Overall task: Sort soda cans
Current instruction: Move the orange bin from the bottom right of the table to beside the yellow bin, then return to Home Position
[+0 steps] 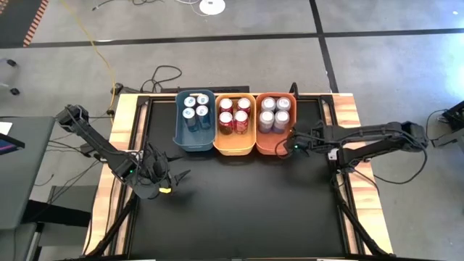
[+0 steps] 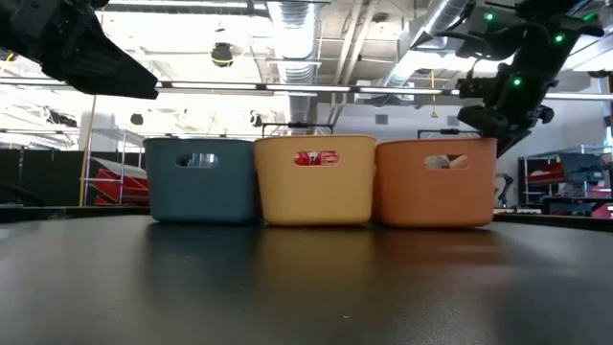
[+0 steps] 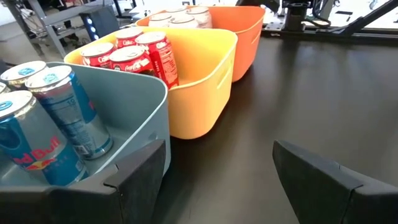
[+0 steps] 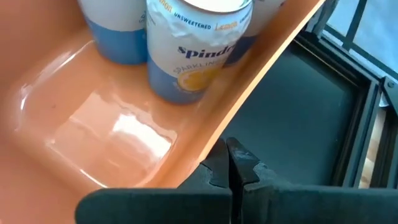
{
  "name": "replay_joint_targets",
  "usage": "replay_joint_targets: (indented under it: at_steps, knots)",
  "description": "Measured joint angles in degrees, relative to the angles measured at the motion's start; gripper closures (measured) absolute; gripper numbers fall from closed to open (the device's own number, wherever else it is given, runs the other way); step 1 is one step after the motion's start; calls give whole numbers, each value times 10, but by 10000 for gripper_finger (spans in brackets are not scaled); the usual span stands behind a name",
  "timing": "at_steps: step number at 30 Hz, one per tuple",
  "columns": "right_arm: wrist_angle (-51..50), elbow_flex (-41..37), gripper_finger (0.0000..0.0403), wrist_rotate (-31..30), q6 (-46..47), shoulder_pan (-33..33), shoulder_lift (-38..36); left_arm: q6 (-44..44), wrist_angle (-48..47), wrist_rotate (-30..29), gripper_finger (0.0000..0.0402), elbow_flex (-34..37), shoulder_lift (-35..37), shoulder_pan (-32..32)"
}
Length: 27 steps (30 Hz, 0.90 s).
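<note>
Showing Spindrift lettering up close.

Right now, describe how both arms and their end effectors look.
Both are slim, dark, jointed arms with black cables. The left end effector has black wedge-shaped fingers and a yellow mark nearby. The right end effector shows green lights and black toothed fingertips.

Blue cans: four, upright, silver tops, packed two by two in the blue-grey bin, at its far end.
Red cans: four, upright, clustered in the yellow bin (the middle one).
Silver-grey cans: four, upright, in the orange bin; white-and-blue labels seen close up.
</note>
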<state>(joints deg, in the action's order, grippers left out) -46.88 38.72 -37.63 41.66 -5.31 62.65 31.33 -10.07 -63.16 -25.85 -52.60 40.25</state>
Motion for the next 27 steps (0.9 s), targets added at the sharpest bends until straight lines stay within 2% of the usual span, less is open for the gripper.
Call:
replay_joint_targets:
  at_steps: [8, 11, 14, 17, 21, 24, 27]
  knots:
    - [-105, 26, 403, 3, 83, 60, -40, -5, 6, -1, 111, 0, 0, 0]
    - [-94, 37, 403, 3, 92, 101, -69, 9, 5, -3, 111, 0, 0, 0]
    - [-15, 37, 403, 1, 65, 151, -87, 17, 5, -21, 111, 0, 0, 0]
    - [111, 28, 403, -14, 0, 198, -85, 36, 5, -23, 111, 0, 0, -9]
    - [274, 13, 403, -16, -93, 241, -59, 44, 3, -16, 111, 0, 0, -19]
    - [353, 11, 403, -18, -146, 260, -34, 37, 2, -16, 111, 0, 0, -26]
    - [420, 11, 403, -59, -185, 275, -6, 31, 8, -28, 123, 0, 0, -34]
